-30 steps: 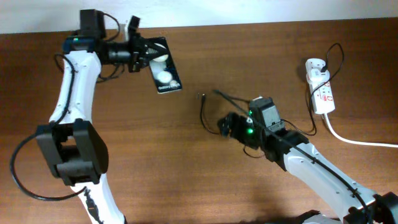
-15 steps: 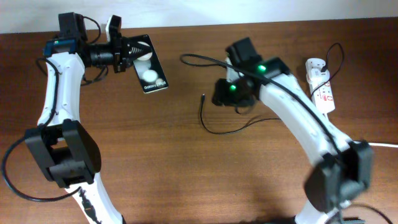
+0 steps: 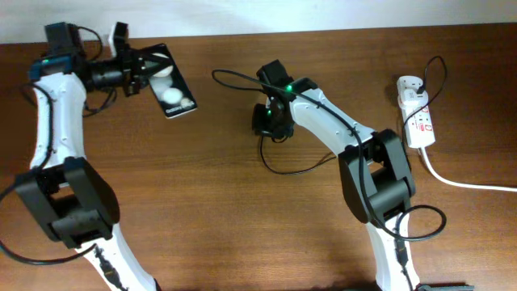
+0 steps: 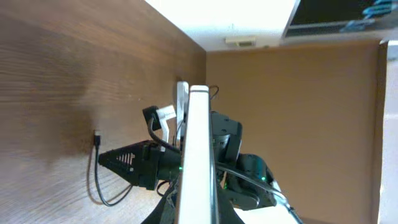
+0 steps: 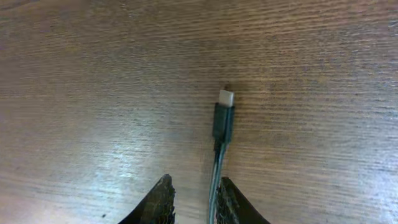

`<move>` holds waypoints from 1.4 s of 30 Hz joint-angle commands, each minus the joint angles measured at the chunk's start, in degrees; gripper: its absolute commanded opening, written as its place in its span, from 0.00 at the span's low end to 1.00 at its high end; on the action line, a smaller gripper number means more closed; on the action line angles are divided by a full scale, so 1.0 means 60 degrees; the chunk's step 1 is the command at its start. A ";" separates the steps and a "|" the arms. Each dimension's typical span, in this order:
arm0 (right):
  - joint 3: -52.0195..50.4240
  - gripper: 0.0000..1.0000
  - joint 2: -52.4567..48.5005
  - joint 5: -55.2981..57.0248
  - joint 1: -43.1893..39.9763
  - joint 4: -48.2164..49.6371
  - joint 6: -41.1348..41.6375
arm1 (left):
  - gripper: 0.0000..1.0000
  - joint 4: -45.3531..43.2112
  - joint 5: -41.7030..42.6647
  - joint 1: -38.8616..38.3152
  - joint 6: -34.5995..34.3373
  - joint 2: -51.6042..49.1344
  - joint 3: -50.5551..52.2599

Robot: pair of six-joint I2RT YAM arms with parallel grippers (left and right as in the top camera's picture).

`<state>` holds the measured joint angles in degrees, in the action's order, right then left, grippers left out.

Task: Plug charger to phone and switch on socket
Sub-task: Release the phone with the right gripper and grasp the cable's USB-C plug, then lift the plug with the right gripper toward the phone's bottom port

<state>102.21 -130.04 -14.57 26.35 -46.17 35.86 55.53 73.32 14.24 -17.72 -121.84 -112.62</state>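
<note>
Phone (image 3: 173, 90) is sitting clenched in the left claw (image 3: 149, 69) near the far left corner of the surface (image 3: 242, 234). Its glossy screen is facing up and showing a few round white shapes, and the claw is gripping it by one short end. In the left wrist view we are looking straight along the phone's pale edge (image 4: 198, 155); it is lifted clear of the wood. The right claw (image 3: 270, 121) is hanging over the middle of the surface, well apart from the phone and pointing down at the free end of the charger (image 3: 284, 171). In the right wrist view we are seeing the plug tip (image 5: 225, 98) lying flat on the wood and pointing away from the claw. The thin black cable is running back between the two fingers (image 5: 160, 200). The jaws are standing parted, not pinching the cable, which is passing nearer one finger. Beyond the claw the cable is looping across the wood toward the right. The socket (image 3: 418, 113) is lying at the far right, with a white adapter (image 3: 409, 83) at its far end and a thick white cord (image 3: 464, 183) trailing off to the right.
</note>
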 commanded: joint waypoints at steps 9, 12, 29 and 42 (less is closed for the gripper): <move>0.0178 0.24 -0.1013 0.0790 0.0066 0.0211 0.0040 | 0.00 0.0058 0.0393 0.0109 0.0117 0.0022 -0.0106; 0.0178 0.11 -0.1020 0.0794 0.0066 0.0248 0.0044 | 0.00 0.0058 0.0393 0.0109 0.0117 0.0022 -0.0106; 0.0313 0.04 0.5158 -0.3654 -0.0889 -0.2233 -0.5446 | 0.00 0.0197 0.1111 -0.0251 0.0586 0.0022 -0.0106; -0.4805 0.04 0.8746 -0.5996 -0.0885 0.1585 -0.3217 | 0.00 0.0157 0.2812 -0.1606 0.2463 0.0022 -0.0106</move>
<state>82.04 -78.85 -42.26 20.78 -45.19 9.93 56.58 85.30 5.45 -5.74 -121.84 -112.62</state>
